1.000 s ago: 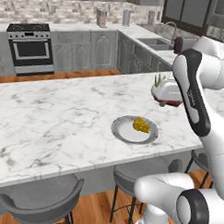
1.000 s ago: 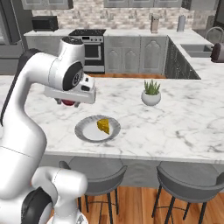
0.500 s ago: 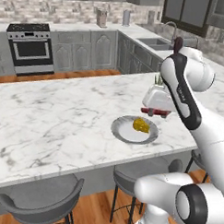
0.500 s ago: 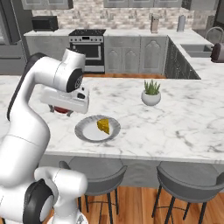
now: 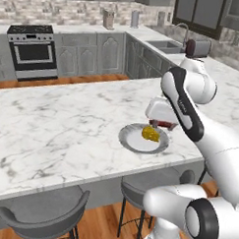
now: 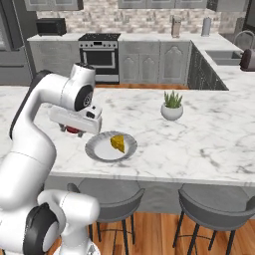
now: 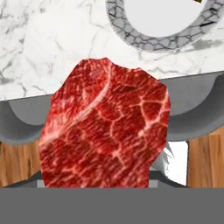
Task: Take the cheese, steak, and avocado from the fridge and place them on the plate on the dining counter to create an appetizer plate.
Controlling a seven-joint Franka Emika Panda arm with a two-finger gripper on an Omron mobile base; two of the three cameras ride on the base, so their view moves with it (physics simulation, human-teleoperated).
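Tool [image 6: 75,130] grips marbled red steak [image 7: 105,127]; crackled grey plate [image 7: 131,37] rim beyond.

The long white marble dining counter [image 5: 66,134] looks polished, with grey veins. The round light grey plate [image 5: 132,142] has a smooth matt centre and a crackled, stone-like rim. The red marbled raw steak [image 7: 105,127] looks moist and fibrous. The yellow cheese wedge [image 6: 118,143] appears waxy. The floor [image 6: 154,229] is warm wood planks.
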